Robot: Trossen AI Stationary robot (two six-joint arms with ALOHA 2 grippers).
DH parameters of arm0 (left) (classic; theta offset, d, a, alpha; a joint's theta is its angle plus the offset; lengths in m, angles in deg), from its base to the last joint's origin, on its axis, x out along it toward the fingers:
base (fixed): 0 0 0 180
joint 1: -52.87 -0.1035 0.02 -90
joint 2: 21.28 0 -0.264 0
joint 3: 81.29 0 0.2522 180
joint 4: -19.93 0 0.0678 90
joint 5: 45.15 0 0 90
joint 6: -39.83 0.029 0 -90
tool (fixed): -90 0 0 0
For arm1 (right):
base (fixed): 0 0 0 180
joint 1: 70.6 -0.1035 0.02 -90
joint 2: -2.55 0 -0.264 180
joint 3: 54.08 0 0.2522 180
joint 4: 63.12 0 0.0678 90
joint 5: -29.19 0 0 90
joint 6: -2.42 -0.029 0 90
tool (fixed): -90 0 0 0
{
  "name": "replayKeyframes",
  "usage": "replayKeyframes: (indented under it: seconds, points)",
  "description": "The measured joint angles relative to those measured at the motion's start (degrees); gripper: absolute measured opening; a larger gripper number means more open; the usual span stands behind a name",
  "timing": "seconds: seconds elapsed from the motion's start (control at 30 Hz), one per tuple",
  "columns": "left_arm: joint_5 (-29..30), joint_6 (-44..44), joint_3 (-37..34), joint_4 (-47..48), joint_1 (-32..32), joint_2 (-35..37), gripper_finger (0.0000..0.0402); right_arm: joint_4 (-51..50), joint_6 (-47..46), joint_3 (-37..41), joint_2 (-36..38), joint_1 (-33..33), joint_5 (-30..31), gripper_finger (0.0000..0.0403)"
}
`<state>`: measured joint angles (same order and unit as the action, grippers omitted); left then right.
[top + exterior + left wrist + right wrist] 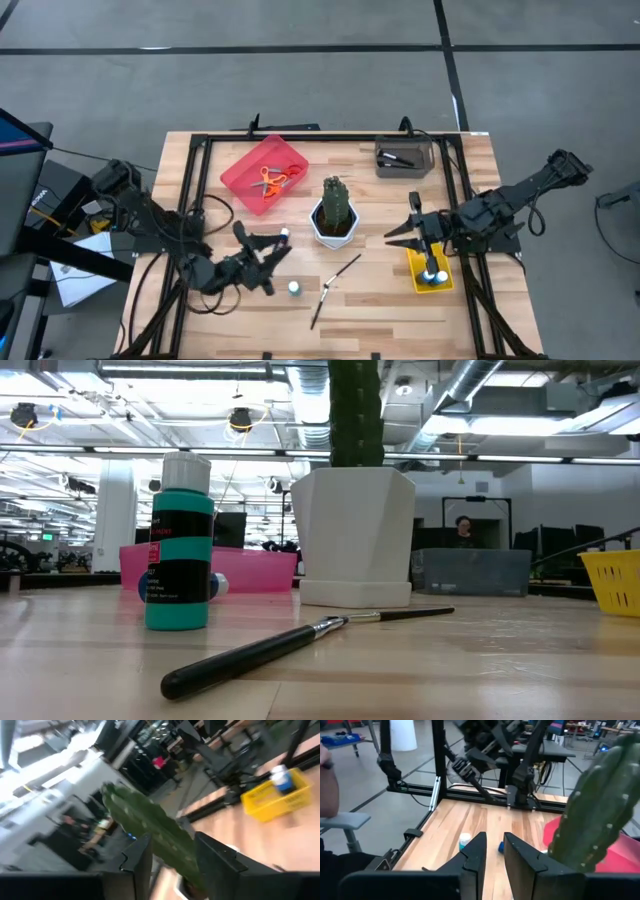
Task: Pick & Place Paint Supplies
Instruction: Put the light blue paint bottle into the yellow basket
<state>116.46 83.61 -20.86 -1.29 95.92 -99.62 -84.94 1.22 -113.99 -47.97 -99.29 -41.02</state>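
Left gripper (277,243), jaws apart and empty near the cactus (335,203), probably needs to drop onto the standing paint bottle (294,288) next; right gripper's (412,232) jaws look nearly together.

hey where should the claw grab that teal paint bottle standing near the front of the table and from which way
Take the teal paint bottle around its straight-sided body, just under the white cap, coming down from above. It stands upright and alone, with the paintbrush lying apart beside it, so there should be room for fingers on either side.
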Motion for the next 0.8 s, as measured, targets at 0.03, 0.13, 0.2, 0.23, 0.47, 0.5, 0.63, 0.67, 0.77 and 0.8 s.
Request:
replayKeyframes:
  seconds: [0.03, 0.13, 0.2, 0.23, 0.47, 0.5, 0.63, 0.67, 0.77, 0.8]
  points:
    - [0.02, -4.03, -0.76, 3.18, 0.75, 1.90, 0.0147, -0.07, -0.08, -0.28, -0.40, -0.29, 0.05, 0.0061]
    - [-1.39, -18.00, -3.02, 13.23, 3.49, 7.16, 0.0168, -0.18, -0.11, -1.09, -1.33, -1.28, 1.07, 0.0061]
    - [-5.69, -29.09, -5.00, 21.33, 5.81, 9.90, 0.0182, -0.48, -0.11, -1.32, -1.37, -2.09, 2.11, 0.0061]
    - [-9.20, -34.56, -6.19, 24.54, 6.96, 10.97, 0.0189, -0.46, -0.11, -1.36, -1.33, -2.46, 2.72, 0.0061]
    - [-24.35, -55.20, -14.88, 27.61, 11.60, 11.60, 0.0231, 0.19, -0.13, -1.38, -1.23, -5.09, 5.27, 0.0061]
    - [-25.31, -57.55, -15.70, 27.30, 11.72, 11.12, 0.0235, 0.25, -0.13, -1.38, -1.23, -5.41, 5.74, 0.0061]
    - [-26.60, -65.88, -18.26, 26.80, 11.67, 8.04, 0.0243, 0.91, -0.07, -1.38, -1.23, -6.20, 6.05, 0.0061]
    - [-26.57, -67.04, -18.85, 25.69, 11.62, 6.86, 0.0243, 1.18, -0.07, -1.38, -1.23, -6.23, 6.05, 0.0061]
    - [-26.56, -68.48, -20.76, 21.03, 11.25, 2.18, 0.0243, 1.42, -0.06, -1.38, -1.40, -6.23, 6.08, 0.0061]
    - [-26.55, -68.39, -21.25, 19.19, 11.23, 0.42, 0.0243, 1.42, -0.03, -1.38, -1.61, -6.23, 6.08, 0.0061]
